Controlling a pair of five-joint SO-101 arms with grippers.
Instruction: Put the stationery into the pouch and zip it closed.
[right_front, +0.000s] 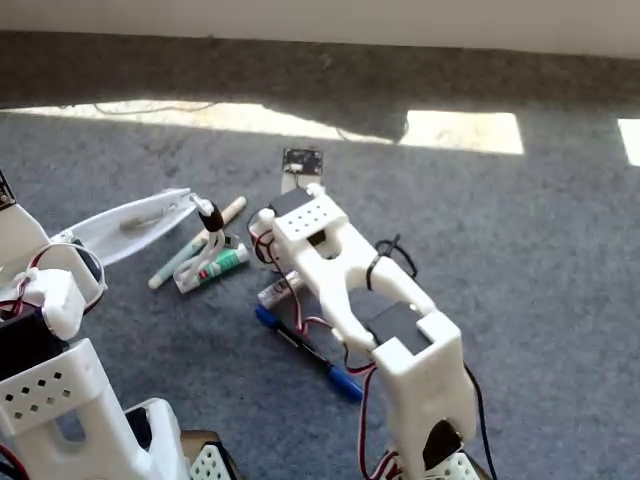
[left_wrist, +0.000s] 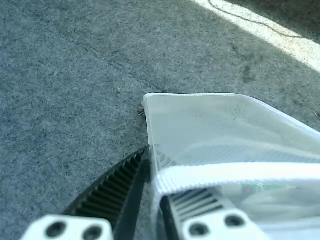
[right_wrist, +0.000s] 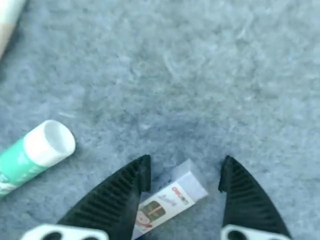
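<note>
My left gripper is shut on one edge of the translucent white mesh pouch, which lies at the left with its far end towards the pens. My right gripper is open and points down at the carpet, with a small white eraser lying between its fingers, untouched. A green glue stick lies beside it. In the high view the glue stick and a pale pen lie by the pouch's mouth. A blue pen lies nearer the arm bases.
Grey carpet covers the whole floor. A small dark square camera board sits on the right arm. Sunlit patches stretch along the back. Open carpet extends to the right.
</note>
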